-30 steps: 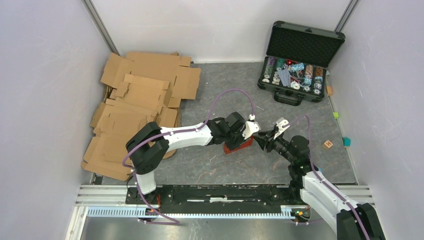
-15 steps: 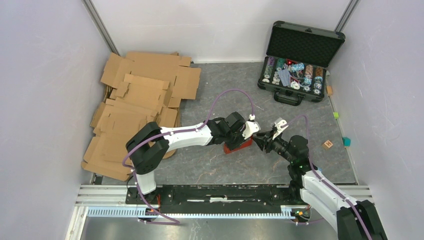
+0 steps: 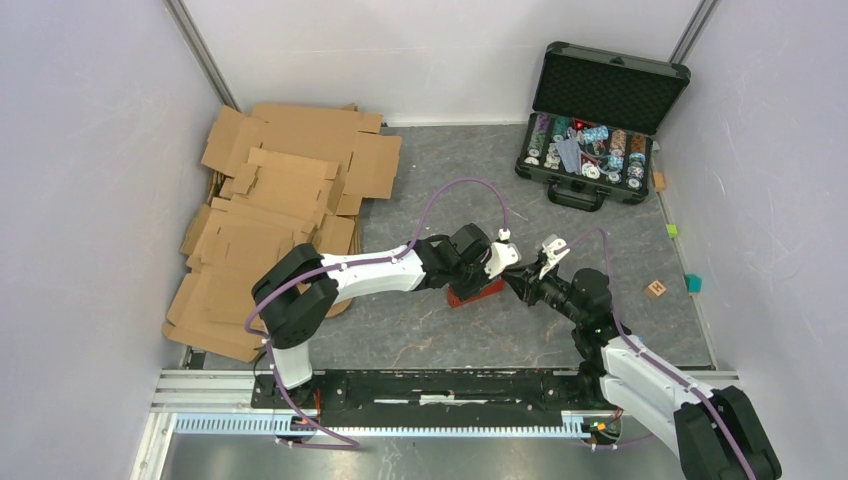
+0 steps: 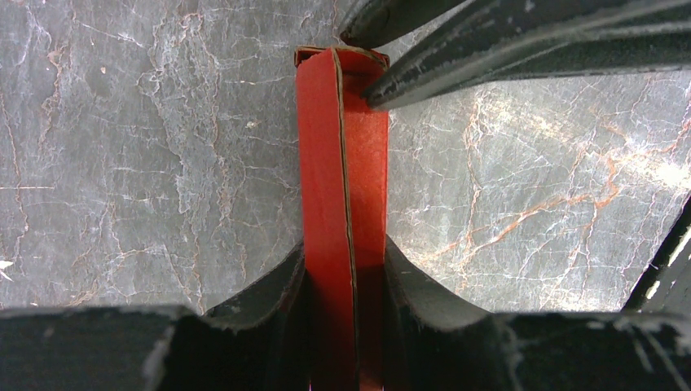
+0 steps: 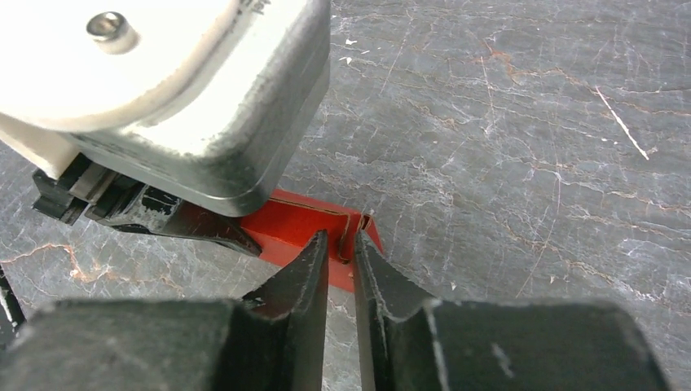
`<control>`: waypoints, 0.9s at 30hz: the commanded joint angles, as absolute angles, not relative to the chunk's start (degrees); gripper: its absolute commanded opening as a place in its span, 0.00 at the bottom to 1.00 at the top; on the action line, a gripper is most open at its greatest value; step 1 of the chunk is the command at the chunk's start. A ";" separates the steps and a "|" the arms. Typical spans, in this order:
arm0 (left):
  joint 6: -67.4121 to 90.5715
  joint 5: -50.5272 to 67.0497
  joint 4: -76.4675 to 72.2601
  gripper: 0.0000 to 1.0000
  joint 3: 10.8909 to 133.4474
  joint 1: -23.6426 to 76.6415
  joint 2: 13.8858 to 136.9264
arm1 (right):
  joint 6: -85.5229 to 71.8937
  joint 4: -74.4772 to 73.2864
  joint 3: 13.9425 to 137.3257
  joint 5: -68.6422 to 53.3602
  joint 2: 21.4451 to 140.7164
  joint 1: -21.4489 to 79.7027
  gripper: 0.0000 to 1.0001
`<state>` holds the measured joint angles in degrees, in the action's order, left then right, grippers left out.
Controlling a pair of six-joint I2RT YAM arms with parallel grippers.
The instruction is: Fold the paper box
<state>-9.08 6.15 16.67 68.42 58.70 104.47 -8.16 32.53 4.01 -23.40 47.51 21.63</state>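
Observation:
The paper box (image 3: 476,293) is bright red and lies on the grey table between my two arms. In the left wrist view it runs as a narrow red folded strip (image 4: 322,163) away from the camera. My left gripper (image 4: 344,252) is shut on its near end, with doubled walls pressed between the pads. My right gripper (image 5: 341,240) meets the box's far corner (image 5: 293,224). Its jaws stand almost together with the upright end wall's edge between the tips. Its dark fingers (image 4: 456,57) show at the box's far end in the left wrist view.
Brown corrugated cardboard sheets (image 3: 275,215) lie piled at the left. An open black case of poker chips (image 3: 590,150) stands at the back right. A small wooden block (image 3: 656,289) and a teal block (image 3: 693,283) lie by the right wall.
My right gripper has closed further at the box's end. The left gripper and the box have stayed put.

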 commanded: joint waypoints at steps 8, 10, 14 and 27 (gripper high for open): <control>-8.37 6.86 23.20 0.32 67.41 59.50 107.93 | -7.21 33.14 5.58 -20.76 46.22 21.96 0.18; -8.36 6.94 23.20 0.32 67.41 59.48 107.89 | -7.10 32.88 5.62 -20.75 46.34 21.98 0.16; -8.43 6.95 23.20 0.32 67.41 59.47 107.85 | -6.87 32.33 5.86 -20.68 46.98 21.96 0.10; -8.48 7.30 23.20 0.32 67.41 59.43 107.84 | -5.14 26.86 7.25 -15.81 46.26 22.04 0.00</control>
